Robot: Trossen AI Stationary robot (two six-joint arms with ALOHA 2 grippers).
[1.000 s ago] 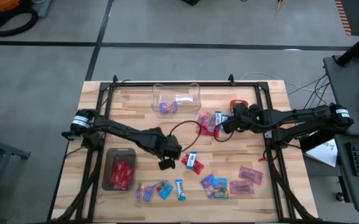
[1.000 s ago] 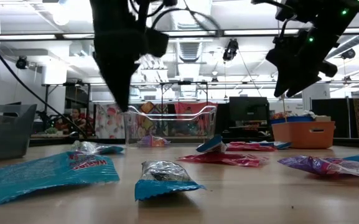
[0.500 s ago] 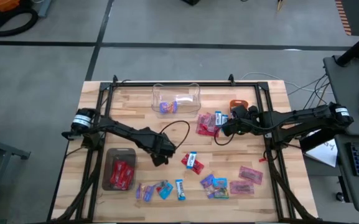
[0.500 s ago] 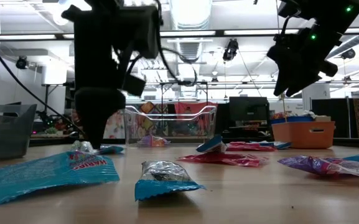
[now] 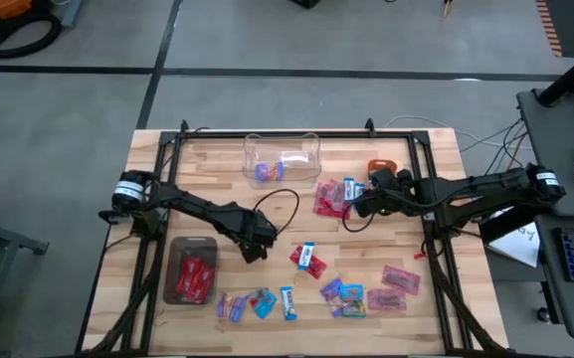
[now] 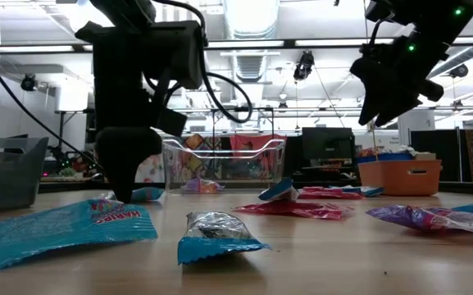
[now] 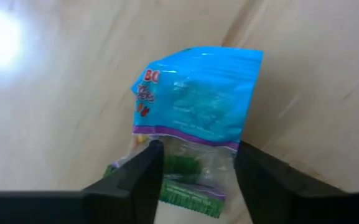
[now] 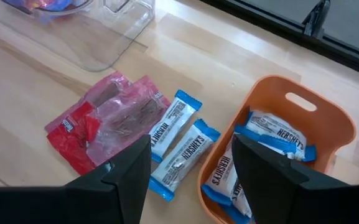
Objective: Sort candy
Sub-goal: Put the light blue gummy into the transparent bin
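left gripper [image 7: 195, 177]: down at the wooden surface [image 5: 436, 308] mid-left, jaws spread either side of a teal packet [image 7: 195, 118], not closed on it
right gripper [image 8: 188, 171]: raised over the rear right, jaws spread, holding nothing
candy: loose packets [image 5: 351, 295] scattered along the front and centre; red ones in the dark tray [image 5: 179, 249] front left; blue-and-white ones in the orange bowl [image 8: 319, 121] and two just beside it
clear box [image 5: 282, 159]: rear centre, a few sweets inside

Glossy film-wrapped candy [image 7: 195, 112] lies on the smooth pale wooden table [image 5: 436, 169].
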